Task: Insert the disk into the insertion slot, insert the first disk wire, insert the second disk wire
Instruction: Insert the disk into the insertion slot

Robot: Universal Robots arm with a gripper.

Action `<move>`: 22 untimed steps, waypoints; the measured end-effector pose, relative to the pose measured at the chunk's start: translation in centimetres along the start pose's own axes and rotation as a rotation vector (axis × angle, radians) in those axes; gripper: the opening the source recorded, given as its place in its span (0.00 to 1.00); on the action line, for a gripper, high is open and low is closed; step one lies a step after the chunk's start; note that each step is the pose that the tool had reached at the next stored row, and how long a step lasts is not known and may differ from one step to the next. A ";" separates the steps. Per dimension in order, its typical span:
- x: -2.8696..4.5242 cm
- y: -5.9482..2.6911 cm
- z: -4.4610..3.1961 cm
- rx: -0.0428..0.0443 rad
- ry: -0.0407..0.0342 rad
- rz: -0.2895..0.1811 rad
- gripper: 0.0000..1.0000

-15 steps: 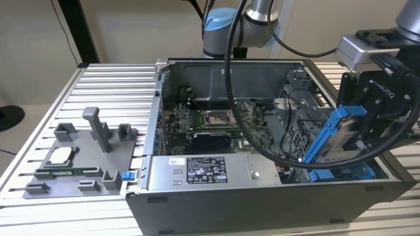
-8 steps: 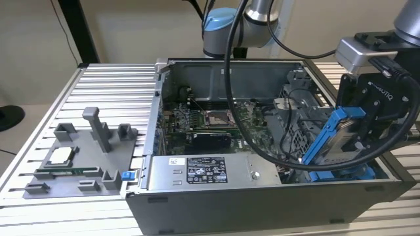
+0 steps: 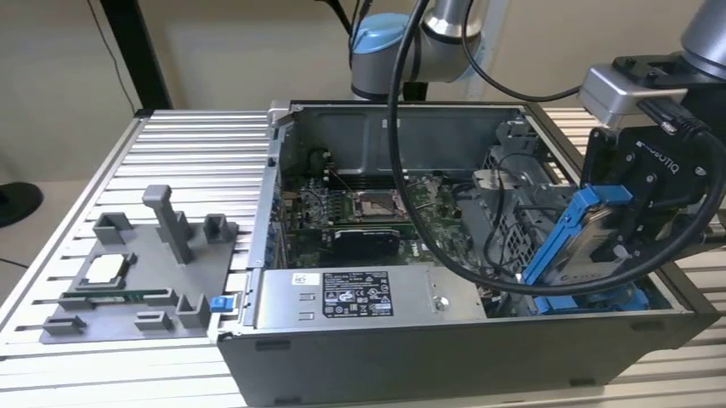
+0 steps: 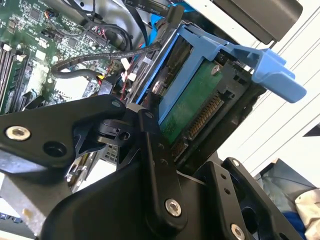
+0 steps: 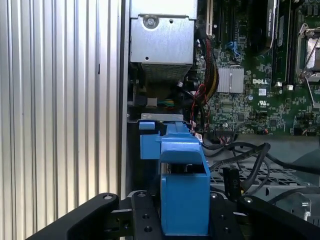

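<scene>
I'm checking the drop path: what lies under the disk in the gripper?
Under the tilted disk, held in the shut gripper, blue rails of the slot show inside the computer case. The slot's floor is hidden by the disk.

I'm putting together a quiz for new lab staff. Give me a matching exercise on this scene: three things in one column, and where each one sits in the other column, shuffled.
Things:
1. disk
2. power-supply box
3. grey fixture plate

Places:
A. on the ribbed table, outside the case, at the exterior view's left
B. inside the case, along its near wall
C. clamped on edge in the end effector, over the case's corner at the exterior view's right

Pairs: 1-C; 2-B; 3-A
</scene>
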State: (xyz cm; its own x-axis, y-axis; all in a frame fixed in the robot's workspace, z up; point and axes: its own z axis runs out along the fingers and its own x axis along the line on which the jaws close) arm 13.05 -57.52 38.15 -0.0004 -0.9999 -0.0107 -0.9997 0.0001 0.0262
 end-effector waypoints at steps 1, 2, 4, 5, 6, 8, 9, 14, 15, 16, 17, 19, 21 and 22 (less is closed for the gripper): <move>0.00 0.00 0.00 0.0000 0.0000 0.000 0.00; 0.00 0.00 0.00 0.0000 -0.0001 0.000 0.00; 0.00 0.00 0.00 0.0000 0.0001 0.000 1.00; 0.00 0.00 0.00 0.0000 0.0000 0.000 1.00; 0.00 0.00 0.00 0.0000 0.0000 0.000 1.00; 0.00 0.00 0.00 0.0000 0.0000 0.000 1.00; 0.00 0.00 0.00 0.0000 0.0000 0.000 1.00; 0.00 0.00 0.00 0.0000 -0.0001 0.000 1.00; 0.00 0.00 0.00 0.0000 0.0000 0.000 1.00; 0.00 0.00 -0.02 0.0000 -0.0003 0.000 1.00; 0.00 0.01 -0.10 0.0000 -0.0002 0.000 1.00; -0.01 0.06 -0.42 0.0000 -0.0001 0.000 1.00; -0.01 0.08 -0.92 0.0000 -0.0001 0.000 1.00; -0.02 0.10 -1.21 0.0002 -0.0001 0.000 1.00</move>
State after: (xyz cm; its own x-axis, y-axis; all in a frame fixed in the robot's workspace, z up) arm 12.98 -57.52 39.37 -0.0002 -0.9999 -0.0108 -0.9997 -0.0001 0.0259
